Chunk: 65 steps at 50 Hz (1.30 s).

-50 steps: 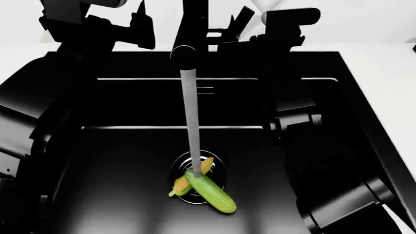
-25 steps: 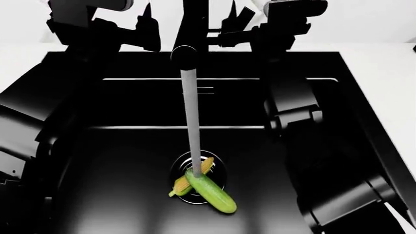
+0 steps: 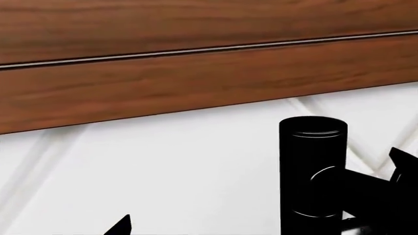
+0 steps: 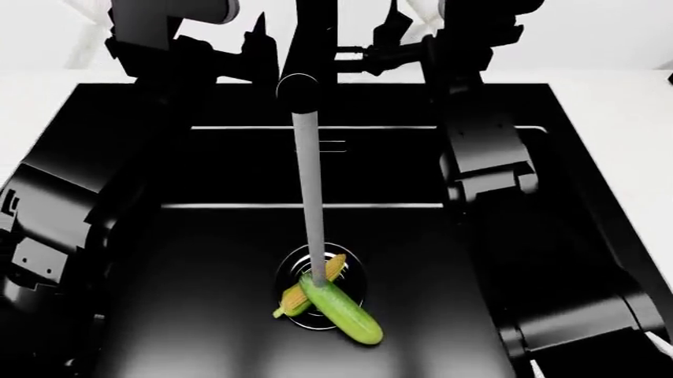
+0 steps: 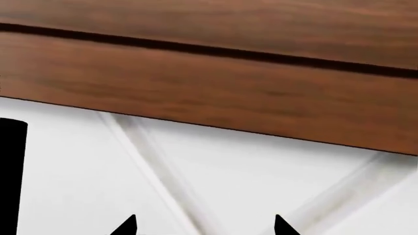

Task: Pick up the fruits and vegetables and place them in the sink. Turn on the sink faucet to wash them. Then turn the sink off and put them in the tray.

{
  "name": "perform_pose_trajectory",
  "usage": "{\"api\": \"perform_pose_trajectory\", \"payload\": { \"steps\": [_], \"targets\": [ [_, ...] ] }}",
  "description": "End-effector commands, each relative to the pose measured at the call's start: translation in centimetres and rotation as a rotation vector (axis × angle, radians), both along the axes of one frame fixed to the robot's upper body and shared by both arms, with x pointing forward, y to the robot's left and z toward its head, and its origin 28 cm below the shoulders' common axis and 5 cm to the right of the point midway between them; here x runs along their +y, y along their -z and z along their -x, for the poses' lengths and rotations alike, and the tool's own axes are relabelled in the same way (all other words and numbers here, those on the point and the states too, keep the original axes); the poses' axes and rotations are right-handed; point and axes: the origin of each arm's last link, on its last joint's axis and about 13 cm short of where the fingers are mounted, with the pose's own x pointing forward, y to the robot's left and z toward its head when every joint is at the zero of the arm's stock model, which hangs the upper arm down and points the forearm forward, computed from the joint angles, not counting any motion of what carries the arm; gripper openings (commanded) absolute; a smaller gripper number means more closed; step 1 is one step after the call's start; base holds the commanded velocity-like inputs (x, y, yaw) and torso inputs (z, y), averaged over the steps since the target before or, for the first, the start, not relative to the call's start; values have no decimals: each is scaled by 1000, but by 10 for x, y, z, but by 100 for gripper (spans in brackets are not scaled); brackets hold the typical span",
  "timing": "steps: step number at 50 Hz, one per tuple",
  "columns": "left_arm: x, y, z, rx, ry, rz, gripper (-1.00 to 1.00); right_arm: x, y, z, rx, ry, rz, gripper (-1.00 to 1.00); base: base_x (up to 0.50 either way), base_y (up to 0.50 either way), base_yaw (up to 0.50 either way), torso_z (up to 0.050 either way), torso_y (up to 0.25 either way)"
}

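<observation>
Left gripper point(image 4: 252, 47) was raised just left of the sink faucet point(image 4: 312, 47), aperture not readable; right gripper point(image 5: 203, 226) parted, empty. Cucumber point(image 4: 344, 310) and corn cob point(image 4: 315, 285) were rinsed below the faucet. Risk: lever missed, water left running.

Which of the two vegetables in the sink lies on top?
The cucumber: its upper end crosses over the corn, which sits beneath it on the drain.
</observation>
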Motion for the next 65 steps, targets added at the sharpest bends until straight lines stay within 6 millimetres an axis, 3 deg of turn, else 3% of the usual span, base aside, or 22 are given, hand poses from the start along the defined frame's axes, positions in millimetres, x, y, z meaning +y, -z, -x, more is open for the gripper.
{"api": "perform_pose_trajectory", "payload": {
  "steps": [1,12,18,23,29,36,41,51,57,65],
  "targets": [
    [1,0,-3,3,-8,1,100,-23,14,0,66,110,-23,100,0,0,0,0,0],
    [9,-1,-6,-2,-51,-3,100,-32,23,1,87,143,-42,100,0,0,0,0,-2],
    [7,0,-6,-2,-45,-1,100,-36,9,0,37,148,-59,100,0,-2,-4,0,-2],
    [8,2,-7,4,-48,2,100,-34,-16,1,-47,120,-62,100,0,-1,-2,0,0],
    [7,0,-7,7,-45,0,100,-28,-29,20,-85,74,-28,100,0,0,0,0,0],
    [4,-4,-8,0,-26,5,100,-27,-7,36,-44,49,-6,100,0,0,0,0,0],
    [6,-1,-7,5,-28,2,100,-26,9,27,18,37,12,100,0,0,0,0,-2],
    [4,-1,-6,9,-30,-10,100,-47,41,4,167,104,-32,100,0,0,0,0,0],
    [5,-2,-5,7,-35,-18,100,-51,37,3,175,117,-38,100,0,0,0,0,0],
    [7,-2,-3,5,-43,-15,100,-41,22,0,156,82,-20,100,0,0,0,0,0]
  ]
}}
